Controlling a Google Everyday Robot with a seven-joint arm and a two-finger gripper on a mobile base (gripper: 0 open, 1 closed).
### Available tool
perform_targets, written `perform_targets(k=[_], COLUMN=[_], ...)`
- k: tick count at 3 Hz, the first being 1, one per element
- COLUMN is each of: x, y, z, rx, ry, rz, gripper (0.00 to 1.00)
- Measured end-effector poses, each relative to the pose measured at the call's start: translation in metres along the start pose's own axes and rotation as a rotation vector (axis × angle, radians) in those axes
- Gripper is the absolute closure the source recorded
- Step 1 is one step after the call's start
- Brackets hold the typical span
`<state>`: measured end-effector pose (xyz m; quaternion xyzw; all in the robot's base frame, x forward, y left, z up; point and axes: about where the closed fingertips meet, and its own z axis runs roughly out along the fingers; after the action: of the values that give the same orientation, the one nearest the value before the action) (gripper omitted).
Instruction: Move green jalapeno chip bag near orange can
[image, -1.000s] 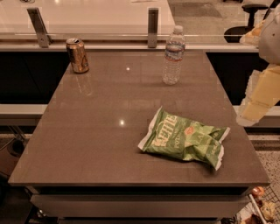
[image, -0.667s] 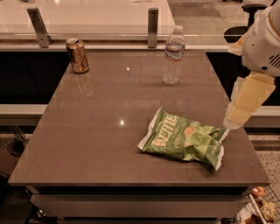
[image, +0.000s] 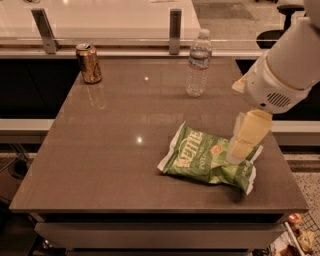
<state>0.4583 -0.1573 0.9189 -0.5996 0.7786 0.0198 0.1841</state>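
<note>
The green jalapeno chip bag (image: 206, 158) lies flat on the brown table (image: 115, 140), near its front right corner. The orange can (image: 89, 63) stands upright at the table's far left corner, well away from the bag. My gripper (image: 239, 150) hangs from the white arm that enters from the upper right. Its yellowish fingers point down over the bag's right end, at or just above the foil.
A clear plastic water bottle (image: 198, 63) stands at the far middle right of the table. Behind the table runs a white counter with two metal posts (image: 175, 24). The table's right edge lies just beyond the bag. Clutter sits on the floor at lower right (image: 300, 237).
My arm has swung in from the right edge toward the left and down, bringing the gripper from beside the table to over the bag's right end. The bag, can and bottle have not moved.
</note>
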Motion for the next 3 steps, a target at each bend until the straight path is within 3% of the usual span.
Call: perform_targets(k=[1,3], x=[-0.004,-0.006], y=[0.021,0.053], z=[0.038,0.063], rx=[-0.07,-0.114], ry=[-0.082,-0.179], rz=[0.028,0.068], gripper=[0.0,0.0])
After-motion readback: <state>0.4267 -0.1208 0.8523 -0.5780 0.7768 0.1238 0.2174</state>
